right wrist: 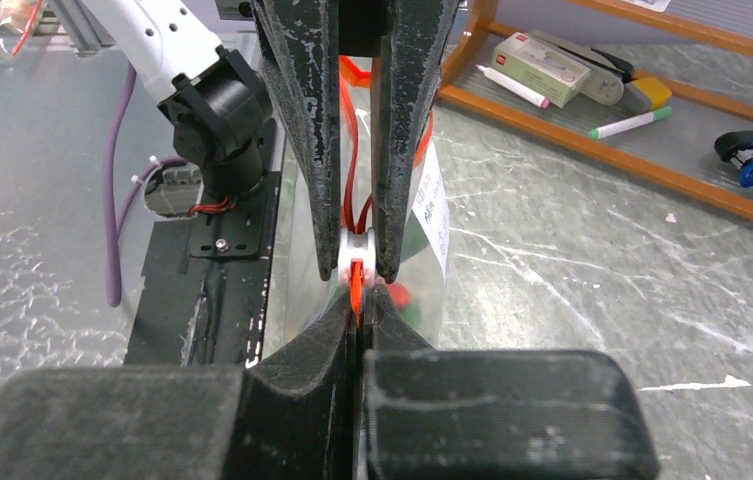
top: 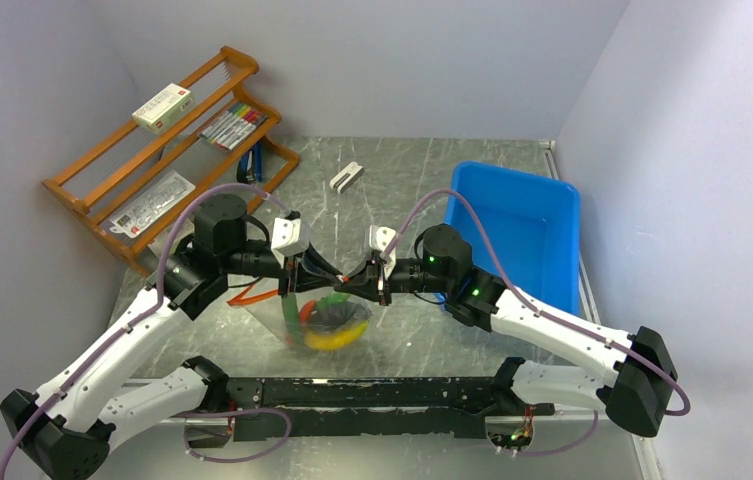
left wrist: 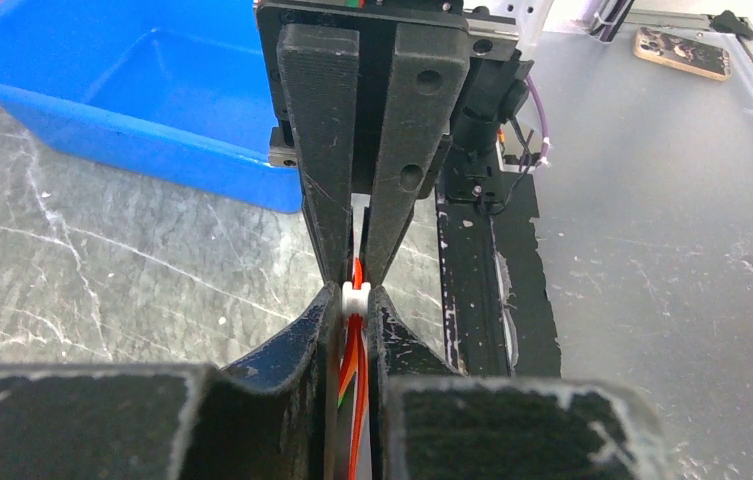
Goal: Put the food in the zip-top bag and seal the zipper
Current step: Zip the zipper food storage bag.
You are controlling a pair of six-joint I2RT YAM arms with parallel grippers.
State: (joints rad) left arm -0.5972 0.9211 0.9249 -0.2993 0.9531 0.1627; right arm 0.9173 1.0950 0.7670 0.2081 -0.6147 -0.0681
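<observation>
The clear, crinkly zip-top bag [top: 324,322] is held up near the middle of the desk [top: 432,340], with its mouth uppermost. Through the plastic a yellow banana-like piece [top: 332,341] is seen at the bottom. A long green pod [top: 293,315] is seen along the 9 o'clock side, with something dark between the two. The thin red-orange zipper [right wrist: 356,288] is pinched from two sides. The left gripper [top: 335,277] is placed at 9 o'clock of it, its jaws closed tight on the strip at a small white slider [left wrist: 354,296]. The right gripper [top: 357,288] is placed at 3 o'clock, its jaws likewise clamped on the strip. The two sets of fingertips are brought almost into contact. A blue bin [top: 517,215] is seen at 2 o'clock of the bag and a wooden rack [top: 167,150] at 10 o'clock.
</observation>
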